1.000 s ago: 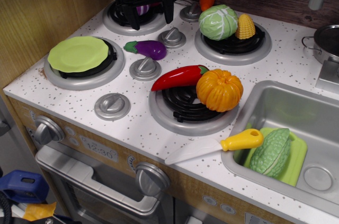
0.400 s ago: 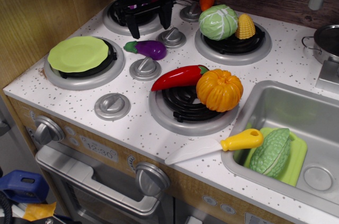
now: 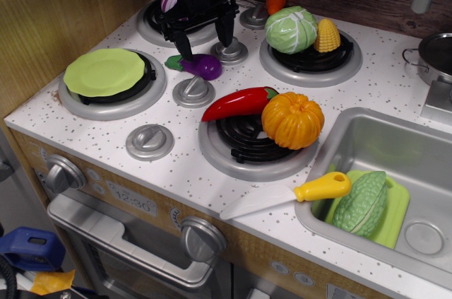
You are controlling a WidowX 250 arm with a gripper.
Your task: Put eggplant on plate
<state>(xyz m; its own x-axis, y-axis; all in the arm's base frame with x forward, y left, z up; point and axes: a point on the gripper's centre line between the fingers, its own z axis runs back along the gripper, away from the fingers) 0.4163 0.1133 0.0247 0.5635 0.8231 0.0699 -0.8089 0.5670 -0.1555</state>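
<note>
The eggplant (image 3: 198, 65) lies on the stovetop between the burners, stem toward nine o'clock. I hover my gripper (image 3: 205, 39) at its twelve o'clock, jaws spread wide and empty, to straddle it. The plate (image 3: 103, 71) waits on the burner at its nine o'clock.

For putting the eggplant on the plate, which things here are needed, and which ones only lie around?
Needed:
eggplant
plate
gripper, open above the eggplant

Only lying around:
red pepper
pumpkin
cabbage
corn
knife
</note>
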